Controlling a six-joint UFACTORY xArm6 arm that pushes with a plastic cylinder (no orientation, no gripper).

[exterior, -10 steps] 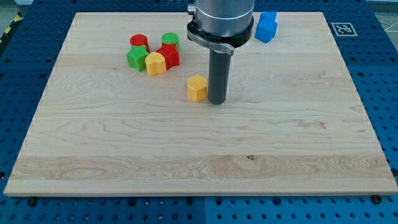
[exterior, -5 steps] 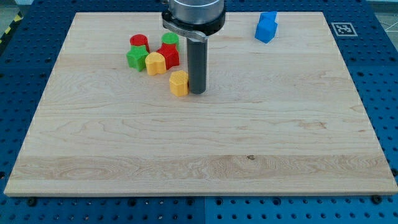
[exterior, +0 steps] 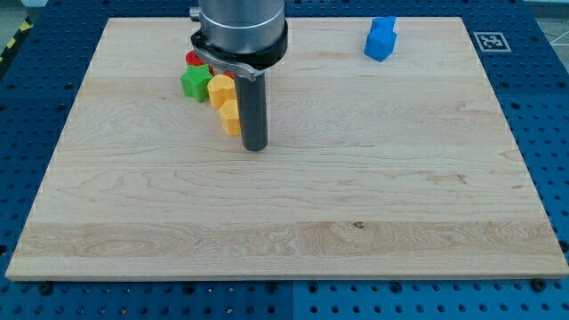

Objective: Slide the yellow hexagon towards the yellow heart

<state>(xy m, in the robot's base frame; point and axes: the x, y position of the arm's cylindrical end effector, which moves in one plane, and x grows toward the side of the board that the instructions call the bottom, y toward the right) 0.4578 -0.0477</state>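
The yellow hexagon (exterior: 229, 117) lies on the wooden board (exterior: 356, 196) in the upper left part, touching the yellow heart (exterior: 220, 91) just above it. My tip (exterior: 255, 146) stands right beside the hexagon, on its right and slightly below, touching or nearly touching it. The rod and the arm's head hide the right side of the hexagon and part of the heart.
A green block (exterior: 195, 84) sits left of the heart. A red block (exterior: 192, 59) shows just above it, mostly hidden by the arm's head. A blue block (exterior: 380, 38) stands near the board's top right. A marker tag (exterior: 490, 40) is outside the board's top right corner.
My tip has moved left across the board, pushing the yellow hexagon left and up until it meets the yellow heart. The arm's head now covers the red star and green cylinder.
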